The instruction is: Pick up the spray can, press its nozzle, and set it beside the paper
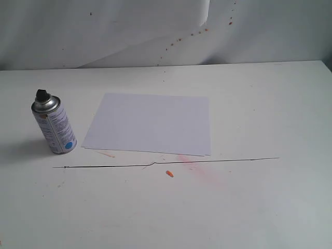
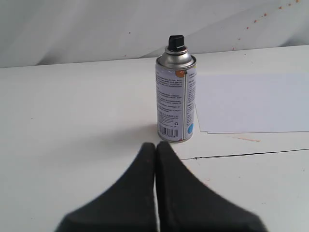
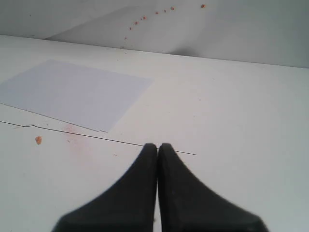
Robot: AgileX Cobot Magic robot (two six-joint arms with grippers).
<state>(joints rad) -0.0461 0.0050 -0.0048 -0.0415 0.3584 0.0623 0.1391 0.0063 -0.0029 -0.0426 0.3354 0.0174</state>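
Your left gripper (image 2: 155,145), jaws pressed together and empty, faces the small silver metal spray can (image 2: 175,99) just ahead; rigid, light, likely slick; grasp its labelled mid-body

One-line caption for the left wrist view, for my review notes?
Shut left gripper faces the upright spray can, black nozzle on top, paper beside it on the white table.

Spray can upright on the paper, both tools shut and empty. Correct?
Not quite. The spray can is upright, but it stands on the bare table, just off the left edge of the paper, not on it; the exterior view shows this. The left tool and right tool are both shut and empty, as you said.
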